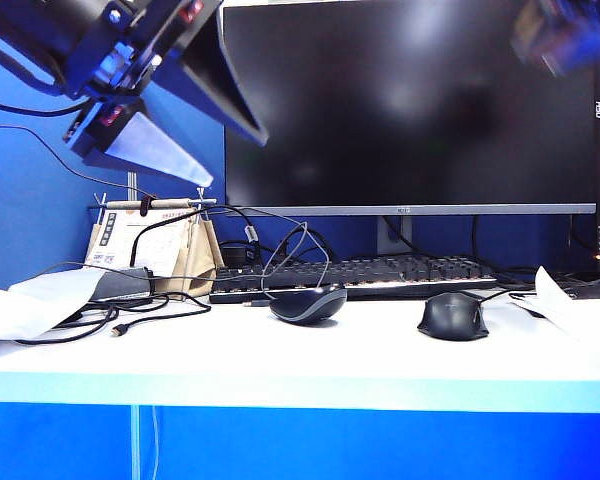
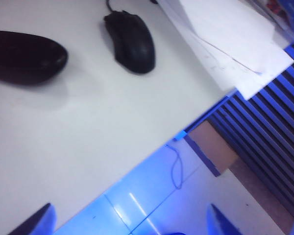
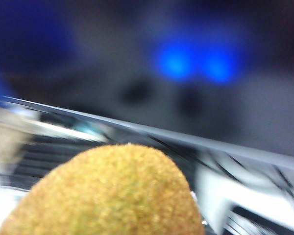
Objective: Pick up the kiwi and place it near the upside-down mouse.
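The right wrist view shows the kiwi (image 3: 108, 196), grasped by the right gripper (image 1: 563, 35), blurred above the monitor (image 1: 410, 100). Left gripper (image 2: 130, 220) hangs spread wide, past the upside-down mouse (image 1: 308, 303).

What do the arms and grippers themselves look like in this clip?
The left gripper has black housing, broad tapering fingers, one dark and one pale grey, and a black cable trailing from the arm; its fingertips look blue-tinted. The right gripper is only a blurred blue-grey shape at top right.
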Action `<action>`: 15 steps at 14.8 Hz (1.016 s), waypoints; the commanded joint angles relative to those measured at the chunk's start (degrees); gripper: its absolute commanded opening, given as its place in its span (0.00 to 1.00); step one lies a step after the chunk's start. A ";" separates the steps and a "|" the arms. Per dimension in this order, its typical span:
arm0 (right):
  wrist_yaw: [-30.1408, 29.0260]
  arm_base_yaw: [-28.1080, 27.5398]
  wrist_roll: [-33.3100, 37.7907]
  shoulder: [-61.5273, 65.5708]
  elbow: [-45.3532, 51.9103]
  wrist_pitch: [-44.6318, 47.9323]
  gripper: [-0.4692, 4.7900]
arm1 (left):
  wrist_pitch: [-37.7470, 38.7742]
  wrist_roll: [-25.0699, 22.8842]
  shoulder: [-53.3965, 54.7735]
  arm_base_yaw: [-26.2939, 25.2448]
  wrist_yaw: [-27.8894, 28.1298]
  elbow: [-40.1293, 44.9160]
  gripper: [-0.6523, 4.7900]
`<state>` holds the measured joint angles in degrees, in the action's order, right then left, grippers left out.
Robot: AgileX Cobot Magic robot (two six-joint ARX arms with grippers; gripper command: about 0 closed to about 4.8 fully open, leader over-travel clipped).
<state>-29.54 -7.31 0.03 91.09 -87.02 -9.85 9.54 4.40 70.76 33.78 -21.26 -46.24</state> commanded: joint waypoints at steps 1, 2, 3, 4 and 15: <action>1.55 6.40 -0.02 -6.62 3.37 -0.61 0.57 | -0.98 -3.19 -0.17 0.04 -0.83 -0.13 0.86; 2.91 9.75 0.02 -8.87 5.62 -0.76 0.57 | -1.51 -4.02 -0.17 0.00 -0.57 -0.13 0.86; 3.13 11.93 0.15 -10.62 8.22 -0.26 0.57 | -1.95 -4.00 -0.17 0.00 -0.39 -0.13 0.86; 5.66 14.60 0.24 -12.63 11.72 0.09 0.57 | -2.21 -4.00 -0.17 0.00 -0.39 -0.13 0.86; 10.03 31.17 9.42 -8.00 38.56 27.71 0.57 | 6.86 -6.10 -5.77 -8.61 3.91 0.96 0.86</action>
<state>-17.12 23.57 8.80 82.06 -48.23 15.33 16.19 -1.26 66.13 25.43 -16.95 -45.32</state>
